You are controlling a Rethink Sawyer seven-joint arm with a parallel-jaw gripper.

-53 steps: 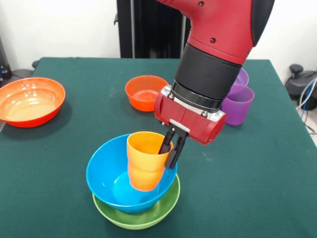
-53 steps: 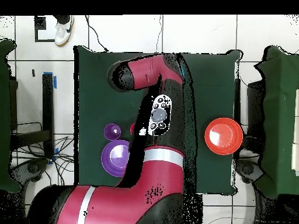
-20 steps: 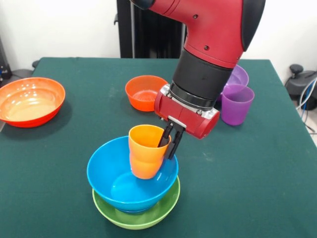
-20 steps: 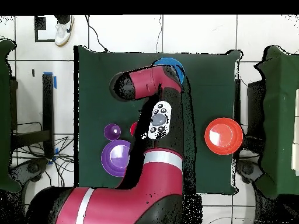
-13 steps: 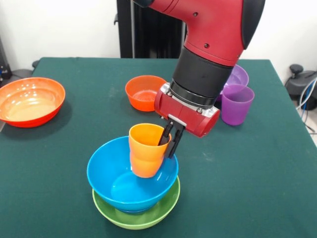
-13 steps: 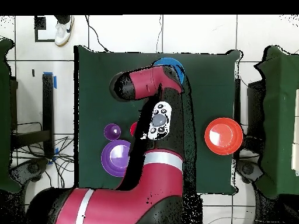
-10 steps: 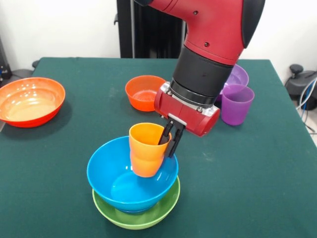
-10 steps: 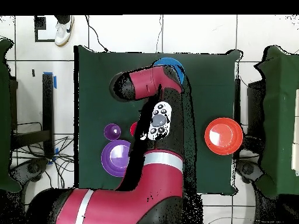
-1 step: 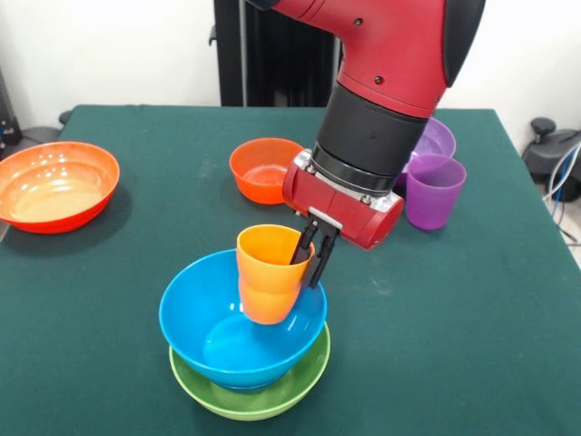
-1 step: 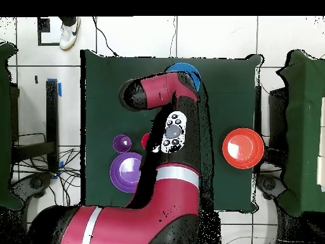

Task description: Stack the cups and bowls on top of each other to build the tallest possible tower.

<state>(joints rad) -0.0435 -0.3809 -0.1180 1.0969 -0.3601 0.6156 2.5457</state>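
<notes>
An orange cup point(image 9: 269, 275) hangs inside a light blue bowl point(image 9: 213, 338) nested in a lime green bowl point(image 9: 272, 395), its rim pinched by the gripper point(image 9: 311, 261); a purple cup point(image 9: 433, 190) stands well apart.

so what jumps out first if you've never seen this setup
The red and black arm fills the upper middle, its gripper shut on the rim of an orange cup held in a light blue bowl, which sits in a lime green bowl at the table's near edge. A wide orange-red bowl sits far left.
</notes>
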